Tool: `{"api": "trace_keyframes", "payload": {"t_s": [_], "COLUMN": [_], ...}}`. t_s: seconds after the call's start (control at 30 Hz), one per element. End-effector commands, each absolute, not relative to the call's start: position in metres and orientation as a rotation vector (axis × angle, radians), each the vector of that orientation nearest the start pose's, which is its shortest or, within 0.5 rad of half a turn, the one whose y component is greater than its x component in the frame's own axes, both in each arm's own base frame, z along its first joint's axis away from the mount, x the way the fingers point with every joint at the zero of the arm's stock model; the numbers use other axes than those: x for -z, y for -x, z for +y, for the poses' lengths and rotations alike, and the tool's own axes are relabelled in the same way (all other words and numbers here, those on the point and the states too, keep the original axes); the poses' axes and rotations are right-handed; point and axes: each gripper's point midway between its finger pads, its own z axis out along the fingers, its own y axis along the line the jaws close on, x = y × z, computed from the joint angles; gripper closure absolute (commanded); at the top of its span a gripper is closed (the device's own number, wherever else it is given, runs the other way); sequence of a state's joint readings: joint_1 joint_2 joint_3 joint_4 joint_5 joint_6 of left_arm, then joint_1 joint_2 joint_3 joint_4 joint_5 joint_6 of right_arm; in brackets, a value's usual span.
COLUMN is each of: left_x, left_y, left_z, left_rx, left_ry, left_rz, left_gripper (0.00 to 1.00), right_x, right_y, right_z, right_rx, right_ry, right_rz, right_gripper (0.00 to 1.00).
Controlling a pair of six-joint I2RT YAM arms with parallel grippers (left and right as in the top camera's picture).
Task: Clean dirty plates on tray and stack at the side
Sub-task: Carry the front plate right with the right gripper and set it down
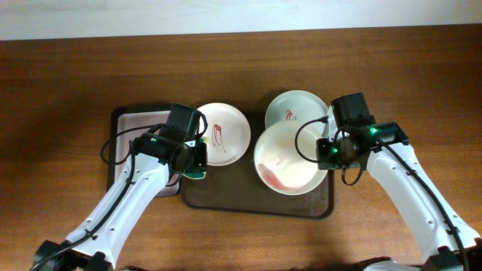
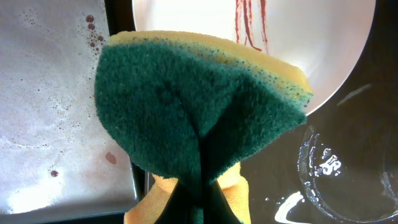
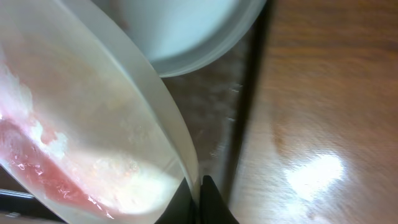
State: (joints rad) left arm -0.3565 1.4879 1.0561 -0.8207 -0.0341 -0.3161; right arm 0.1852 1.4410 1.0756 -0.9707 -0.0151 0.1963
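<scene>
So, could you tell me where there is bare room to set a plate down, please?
Free: the wooden table in front of the tray and the strip behind the plates. Crowded: the tray's back half, plates packed close.

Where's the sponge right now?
Overhead view, left side: the sponge is pinched in the left gripper over the brown tray's left edge, between the red-streaked plate and the small wet tray.
</scene>
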Motion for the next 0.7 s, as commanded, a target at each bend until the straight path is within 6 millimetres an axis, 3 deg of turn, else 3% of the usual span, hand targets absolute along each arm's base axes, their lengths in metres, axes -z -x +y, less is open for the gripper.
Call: {"api": "trace_keyframes", "payload": {"t_s": [0.0,0.1,0.23,0.43,0.67], "left_x": [-0.099,-0.1,-0.1,-0.101,-0.101], "left_y": [-0.306,-0.308,-0.308,-0.309,-0.309], "left_z": [-0.105,-0.105,-0.106,-0.106,-0.106], "left_rx": [0.103,0.107,0.108,0.109,0.109], "left_ry": [-0.065,-0.065,-0.065,-0.064,-0.064], "left_rz": [2.805,2.796,2.792,2.79,2.79], "left_gripper": [1.0,1.0,1.0,1.0,1.0], "right_x": [-0.112,-0.113,-0.121,-0.143,-0.195], "right_y": [-0.292,-0.29,-0.291,-0.299,-0.311], "right_z": [0.036,0.04,0.038,0.049,0.093], "right_rx": [0.088,0.113,0.287,0.54,0.728], "right_ry": [-0.108,-0.086,-0.112,-0.012,0.174], "right_rz": [2.871,2.873,2.811,2.636,2.292], "right_gripper": [0.96,0.96,0.96,0.96,0.96]}}
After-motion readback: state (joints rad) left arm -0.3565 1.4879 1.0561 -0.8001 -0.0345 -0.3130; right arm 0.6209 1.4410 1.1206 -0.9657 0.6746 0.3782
